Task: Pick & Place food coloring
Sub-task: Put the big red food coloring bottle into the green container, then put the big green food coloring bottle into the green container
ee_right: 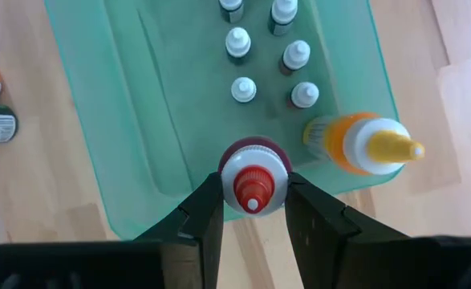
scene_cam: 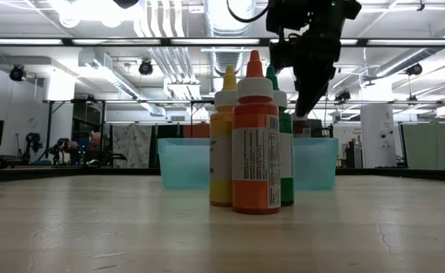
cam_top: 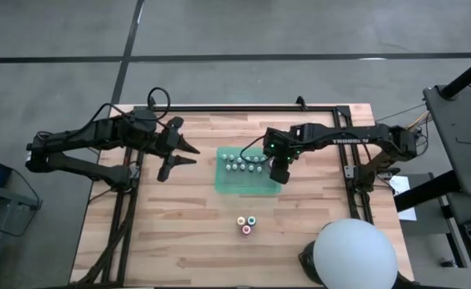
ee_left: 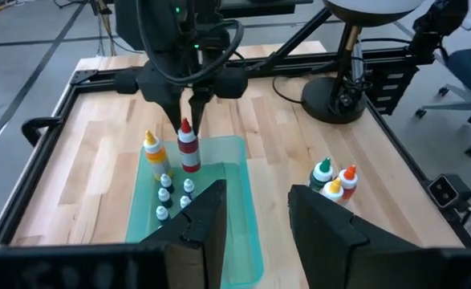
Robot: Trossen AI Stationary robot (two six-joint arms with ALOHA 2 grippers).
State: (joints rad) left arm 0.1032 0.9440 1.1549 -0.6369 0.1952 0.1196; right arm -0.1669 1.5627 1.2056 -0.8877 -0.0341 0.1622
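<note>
- High view: right gripper [cam_top: 278,171] is hanging over the right edge of the green tray [cam_top: 247,186]. Small bottles [cam_top: 243,164] are sitting in two rows inside it. Three bottles [cam_top: 246,224] are standing on the table [cam_top: 179,241], well apart from the tray. Left gripper [cam_top: 173,152] is waiting just beside the tray's left edge.
- Low view: the orange bottle [scene_cam: 255,144], yellow bottle [scene_cam: 223,148] and green bottle [scene_cam: 284,144] are touching in a tight cluster up front; the tray is sitting behind them, right gripper [scene_cam: 307,98] above it.
- Left wrist view: left fingers [ee_left: 207,221] are standing apart, gripping nothing. Right gripper [ee_left: 188,112] is clamping the red-capped bottle [ee_left: 188,148] over the tray, beside a yellow-topped bottle [ee_left: 152,152].
- Right wrist view: right gripper [ee_right: 253,207] is pinching the red-capped bottle [ee_right: 253,178] by its neck, at the tray edge, just beside the yellow-topped bottle [ee_right: 363,146].
- Progress, judging: small bottles and one tall one are in, a second tall one is going in; three are left on the table.
</note>
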